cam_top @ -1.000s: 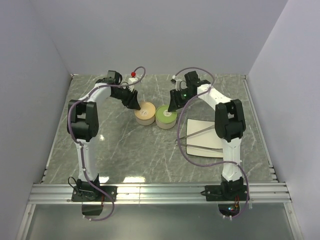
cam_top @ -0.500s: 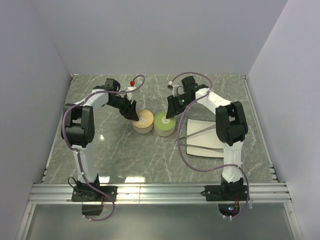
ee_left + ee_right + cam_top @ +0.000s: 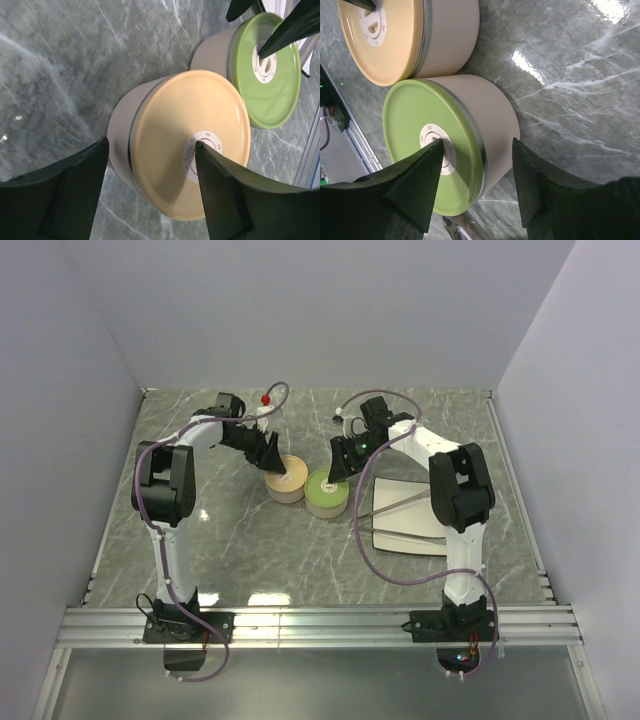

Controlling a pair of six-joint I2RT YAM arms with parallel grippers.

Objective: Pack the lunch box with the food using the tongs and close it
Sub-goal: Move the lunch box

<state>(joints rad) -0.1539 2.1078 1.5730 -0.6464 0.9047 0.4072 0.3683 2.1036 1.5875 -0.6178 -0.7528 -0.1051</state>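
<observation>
In the middle of the grey marble table (image 3: 230, 540), the lunch box's two round tins stand side by side with their lids on. The yellow-lidded tin (image 3: 285, 481) is on the left, and the green-lidded tin (image 3: 325, 494) is just beside it and slightly nearer the arm bases. The tongs (image 3: 400, 508) lie untouched to the right on a white tray (image 3: 405, 486), well apart from both grippers. The left gripper (image 3: 151, 144) hangs over the yellow-lidded tin with its jaws spread wide: one fingertip is at the lid's central dial and the other is outside the wall. The right gripper (image 3: 477, 142) is spread the same way over the green-lidded tin, holding nothing.
</observation>
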